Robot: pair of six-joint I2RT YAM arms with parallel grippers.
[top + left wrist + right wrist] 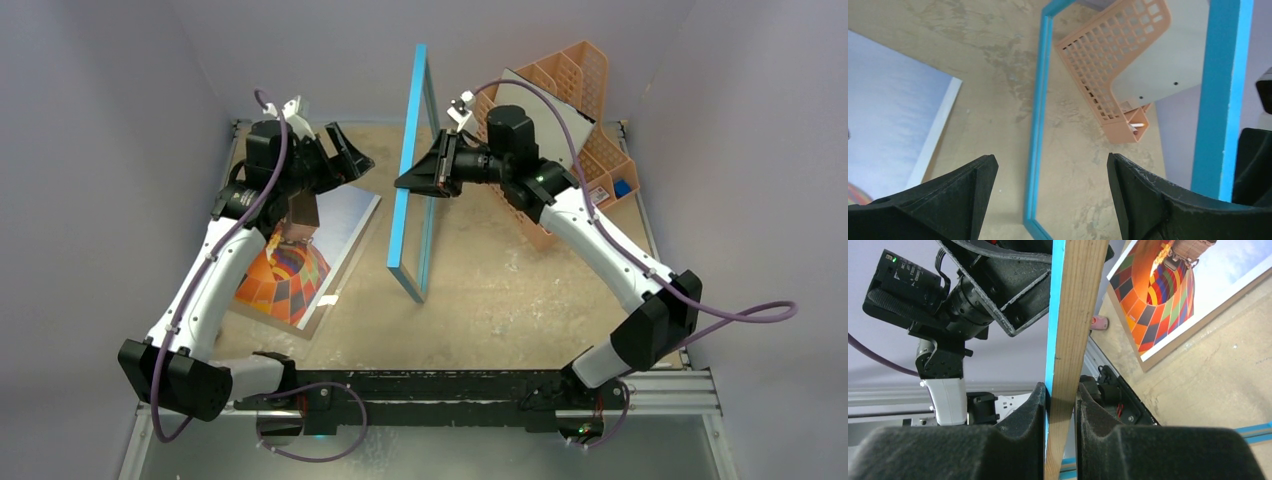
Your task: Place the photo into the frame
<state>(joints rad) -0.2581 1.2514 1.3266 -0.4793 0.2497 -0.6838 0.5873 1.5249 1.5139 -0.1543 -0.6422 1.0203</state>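
The right gripper point(1062, 396) pinches the frame point(411, 140) by its edge, standing it upright, long axis running away from the bases. The photo point(292, 278) lies flat left of the frame, just under the spread, empty left gripper point(1051, 160), the nearer arm.

The frame point(413, 110) stands on edge in the middle of the worktop point(500, 300), walling left from right. Left of the frame, a bare strip reaches the flat photo point(345, 225). Right of the frame, the right pincer point(1062, 405) clamping its edge and the orange organiser point(585, 90) crowd the far part; nearer lies bare.
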